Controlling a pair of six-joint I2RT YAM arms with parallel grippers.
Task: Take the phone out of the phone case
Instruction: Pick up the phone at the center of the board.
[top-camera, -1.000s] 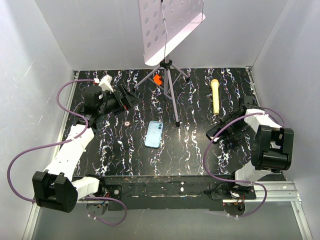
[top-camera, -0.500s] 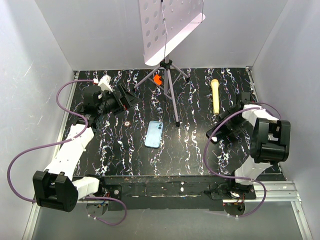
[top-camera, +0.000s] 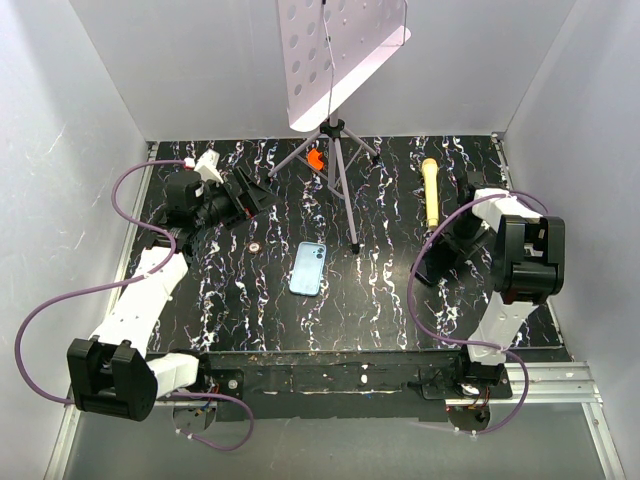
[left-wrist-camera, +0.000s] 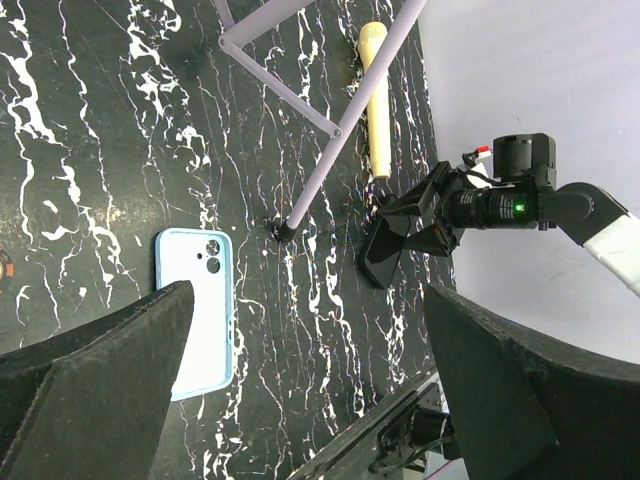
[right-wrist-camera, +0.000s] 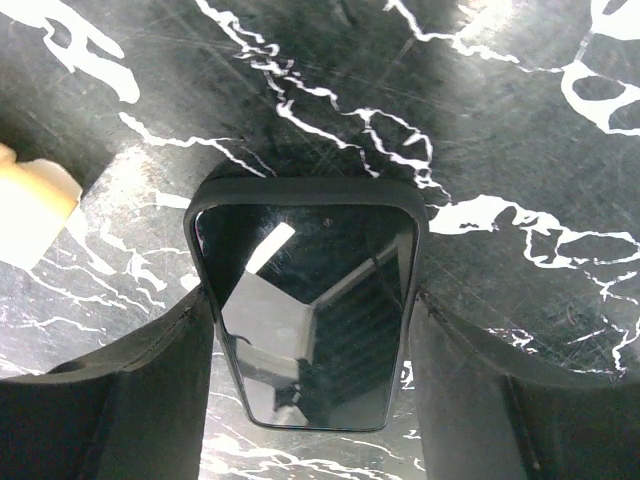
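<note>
the phone case (top-camera: 308, 268) lies flat on the black marbled table (top-camera: 380, 300), about in the middle between the two arms, with its small dark camera cutout at the far right corner; nothing touches it. to the right and well apart from it, the right gripper (top-camera: 432, 265) has the phone (right-wrist-camera: 305, 330) between its two fingers (right-wrist-camera: 120, 400). in the right wrist view both fingers lie against the long edges of the phone, so it is pinched. the glossy dark screen is turned to the camera and the far short end is close to the table; if that end touches the table i cannot tell. the phone is out of the case, and the case is on the left of this gripper. further away, on the left side, the left gripper (top-camera: 255, 190) hangs over the table with its fingers spread wide and nothing between them; the case is nearer than it and to its right. at the far side a pale yellow stick (top-camera: 429, 192) lies just behind the right gripper, and a tripod stand (top-camera: 335, 150) carries a tilted board with holes (top-camera: 335, 60).
</note>
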